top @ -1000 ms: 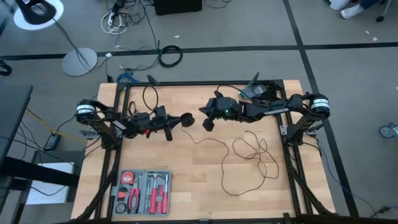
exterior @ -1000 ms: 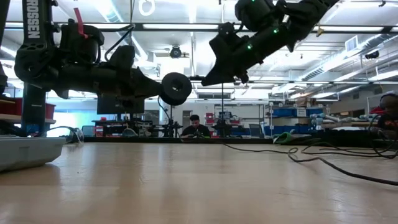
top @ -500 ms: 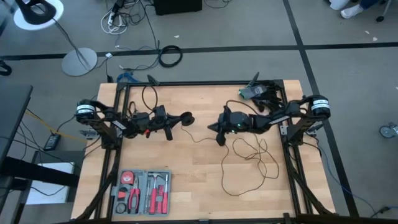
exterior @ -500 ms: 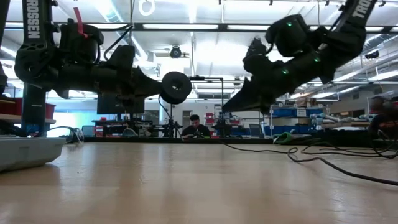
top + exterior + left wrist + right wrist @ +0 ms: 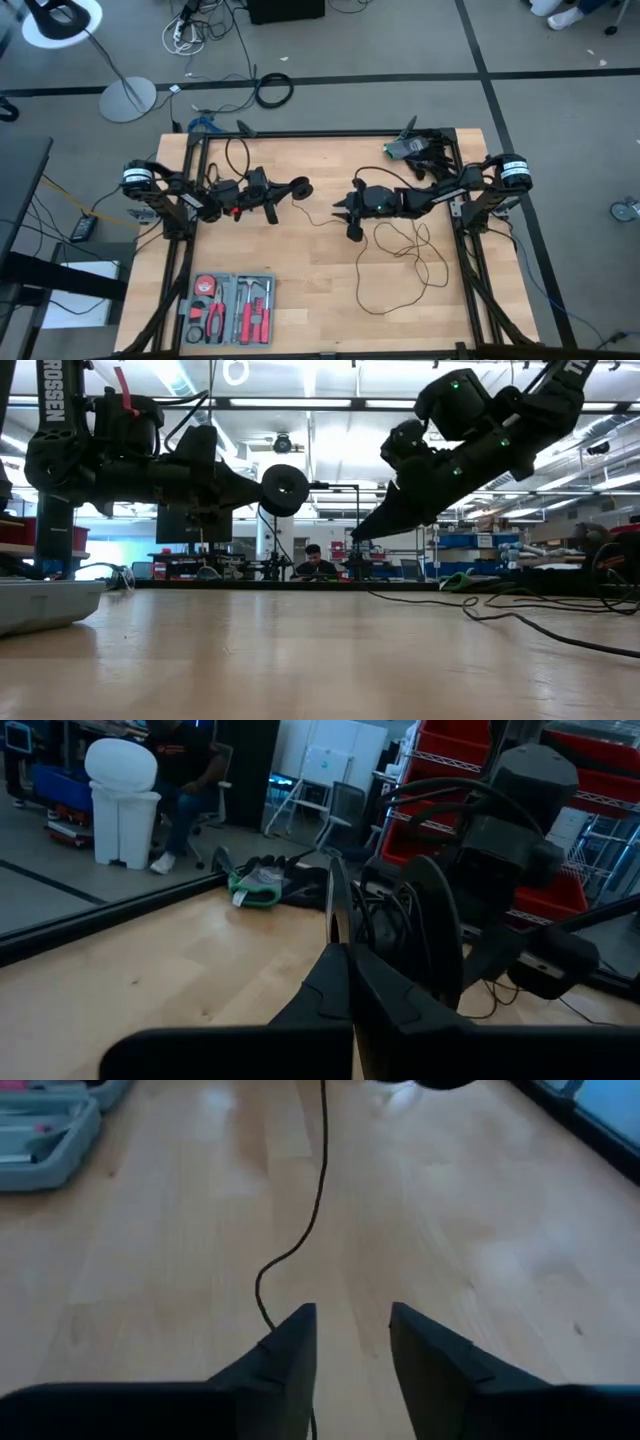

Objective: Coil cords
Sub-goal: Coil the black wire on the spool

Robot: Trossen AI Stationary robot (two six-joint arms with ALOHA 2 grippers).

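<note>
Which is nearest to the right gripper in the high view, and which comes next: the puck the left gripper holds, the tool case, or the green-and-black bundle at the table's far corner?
From the right gripper, nearest first:
1. Puck, toward the left arm, held in the left gripper.
2. Green-and-black bundle, far right corner of the table.
3. Tool case, near left edge.

— What do I have around the table? I see a grey floor (image 5: 560, 120) with dark lines crossing it.

— Yes, and on my screen a white floor lamp (image 5: 62, 20) stands at the far left, with its round base (image 5: 127, 99) near it. White cables (image 5: 185, 35) lie on the floor beside a thick black cable ring (image 5: 273, 91).

— From the low camera I see long ceiling lights (image 5: 300, 402), blue shelves (image 5: 470, 550), and a person (image 5: 314, 563) sitting far behind.

— I also see red bins (image 5: 450, 760) and a white bin (image 5: 120, 795).
</note>
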